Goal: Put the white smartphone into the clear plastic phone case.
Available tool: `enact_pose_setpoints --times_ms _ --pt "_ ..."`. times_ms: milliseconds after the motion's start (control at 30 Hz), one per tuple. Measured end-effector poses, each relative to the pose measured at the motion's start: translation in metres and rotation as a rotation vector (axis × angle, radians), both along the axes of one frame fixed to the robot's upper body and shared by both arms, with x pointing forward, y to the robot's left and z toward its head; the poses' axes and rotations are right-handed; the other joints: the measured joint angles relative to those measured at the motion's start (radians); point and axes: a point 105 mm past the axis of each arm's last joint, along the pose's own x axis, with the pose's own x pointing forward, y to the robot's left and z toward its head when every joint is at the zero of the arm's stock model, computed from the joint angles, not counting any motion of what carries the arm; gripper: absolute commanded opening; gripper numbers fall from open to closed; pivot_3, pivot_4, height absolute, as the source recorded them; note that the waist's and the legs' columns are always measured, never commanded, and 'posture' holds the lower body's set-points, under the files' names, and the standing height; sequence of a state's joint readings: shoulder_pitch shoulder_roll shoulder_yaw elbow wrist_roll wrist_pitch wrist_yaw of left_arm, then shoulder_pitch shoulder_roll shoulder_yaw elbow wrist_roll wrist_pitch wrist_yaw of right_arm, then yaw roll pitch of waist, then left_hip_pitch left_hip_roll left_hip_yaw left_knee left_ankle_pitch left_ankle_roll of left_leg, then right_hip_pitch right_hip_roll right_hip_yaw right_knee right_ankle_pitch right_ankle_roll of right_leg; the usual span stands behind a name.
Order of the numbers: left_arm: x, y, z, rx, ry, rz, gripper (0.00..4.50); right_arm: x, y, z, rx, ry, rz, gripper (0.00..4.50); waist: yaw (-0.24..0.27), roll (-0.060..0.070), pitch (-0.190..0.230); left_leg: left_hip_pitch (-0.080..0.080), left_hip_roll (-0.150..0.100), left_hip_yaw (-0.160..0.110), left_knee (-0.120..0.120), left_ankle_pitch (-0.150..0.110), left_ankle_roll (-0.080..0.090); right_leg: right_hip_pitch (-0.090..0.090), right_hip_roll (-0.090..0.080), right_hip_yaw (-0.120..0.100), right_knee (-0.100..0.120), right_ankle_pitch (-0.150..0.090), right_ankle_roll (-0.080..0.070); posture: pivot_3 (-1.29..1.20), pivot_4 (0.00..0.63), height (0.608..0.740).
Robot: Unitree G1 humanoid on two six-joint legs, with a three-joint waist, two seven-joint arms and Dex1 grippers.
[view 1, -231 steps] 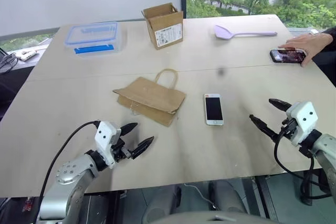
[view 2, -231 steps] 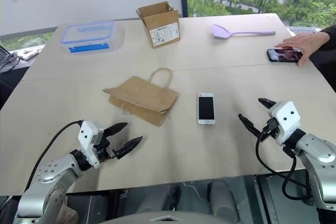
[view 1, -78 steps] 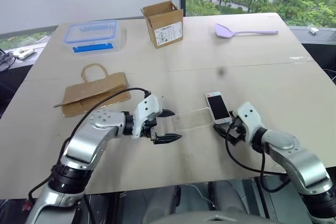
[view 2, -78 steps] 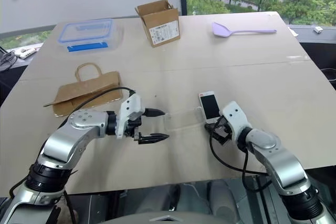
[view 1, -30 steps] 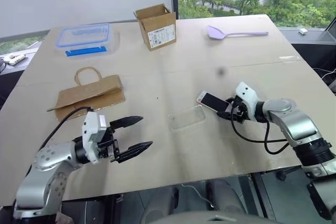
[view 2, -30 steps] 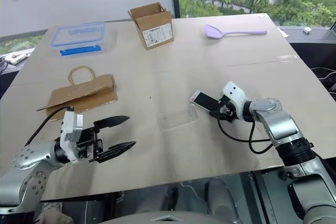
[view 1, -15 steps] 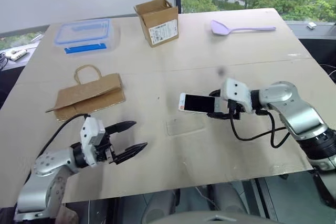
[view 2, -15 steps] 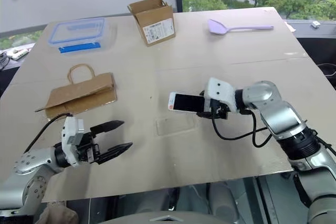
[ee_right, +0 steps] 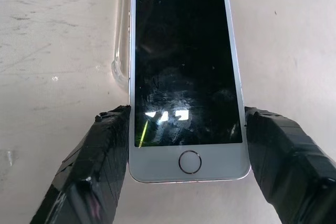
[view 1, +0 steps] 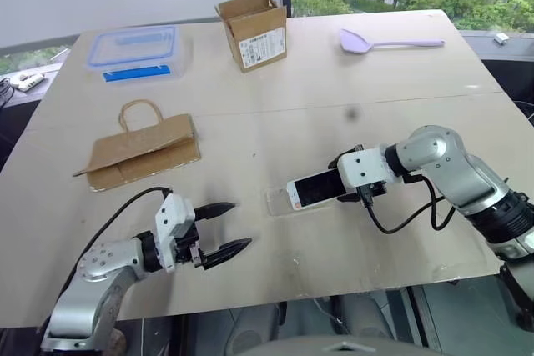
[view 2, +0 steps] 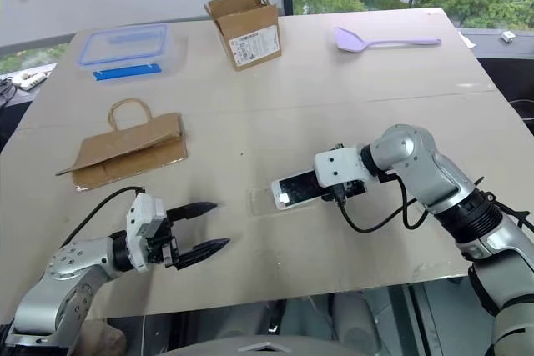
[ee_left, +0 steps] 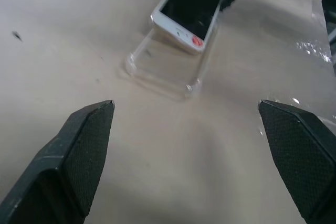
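The right gripper [ee_right: 186, 129] holds the phone [view 1: 314, 190] by its two long sides, screen up, near the middle of the table [view 1: 400, 89]. The phone's far end sits tilted over the case [ee_left: 167, 69], which lies flat on the table. The left gripper [view 1: 224, 227] hangs open, holding nothing, near the table's front edge, apart from the case.
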State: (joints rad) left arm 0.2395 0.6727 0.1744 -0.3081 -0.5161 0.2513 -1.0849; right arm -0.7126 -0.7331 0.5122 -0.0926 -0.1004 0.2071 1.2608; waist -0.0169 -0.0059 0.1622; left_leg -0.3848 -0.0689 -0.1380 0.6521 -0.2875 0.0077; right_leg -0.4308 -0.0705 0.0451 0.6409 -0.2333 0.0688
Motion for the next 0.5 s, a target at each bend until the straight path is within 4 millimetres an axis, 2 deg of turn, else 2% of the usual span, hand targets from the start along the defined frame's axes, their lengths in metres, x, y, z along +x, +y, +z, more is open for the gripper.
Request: enact_pose_setpoints --times_ms 167,367,433,500 --pt "-0.002 -0.010 -0.014 0.032 0.036 -0.014 4.50 -0.002 0.006 0.003 -0.071 -0.052 0.081 2.91 0.003 0.000 0.000 0.000 0.000 0.000 0.000 0.000 0.000 0.000 0.000 0.000 0.000 0.000 0.000 0.00 0.150 0.740" --pt "0.000 -0.011 -0.013 0.028 0.027 -0.010 4.50 -0.004 0.012 0.002 -0.083 -0.039 0.093 2.90 0.002 0.000 0.000 0.000 0.000 0.000 0.001 0.000 0.000 0.000 0.000 0.000 0.001 0.000 0.000 0.00 0.150 0.740" --pt "0.000 -0.011 -0.014 0.030 0.027 -0.010 4.50 -0.006 0.013 0.002 -0.083 -0.016 0.084 3.92 0.002 0.000 0.000 0.000 0.000 0.000 0.001 0.000 0.000 0.000 0.000 0.000 0.001 0.000 0.000 0.00 0.150 0.740" --pt "0.001 -0.010 -0.015 0.034 0.026 -0.007 4.50 -0.008 0.017 0.002 -0.066 0.012 0.076 4.47 0.002 0.000 0.000 0.000 0.000 0.000 0.001 0.000 0.000 0.000 0.000 0.000 0.001 0.000 0.000 0.00 0.150 0.740"
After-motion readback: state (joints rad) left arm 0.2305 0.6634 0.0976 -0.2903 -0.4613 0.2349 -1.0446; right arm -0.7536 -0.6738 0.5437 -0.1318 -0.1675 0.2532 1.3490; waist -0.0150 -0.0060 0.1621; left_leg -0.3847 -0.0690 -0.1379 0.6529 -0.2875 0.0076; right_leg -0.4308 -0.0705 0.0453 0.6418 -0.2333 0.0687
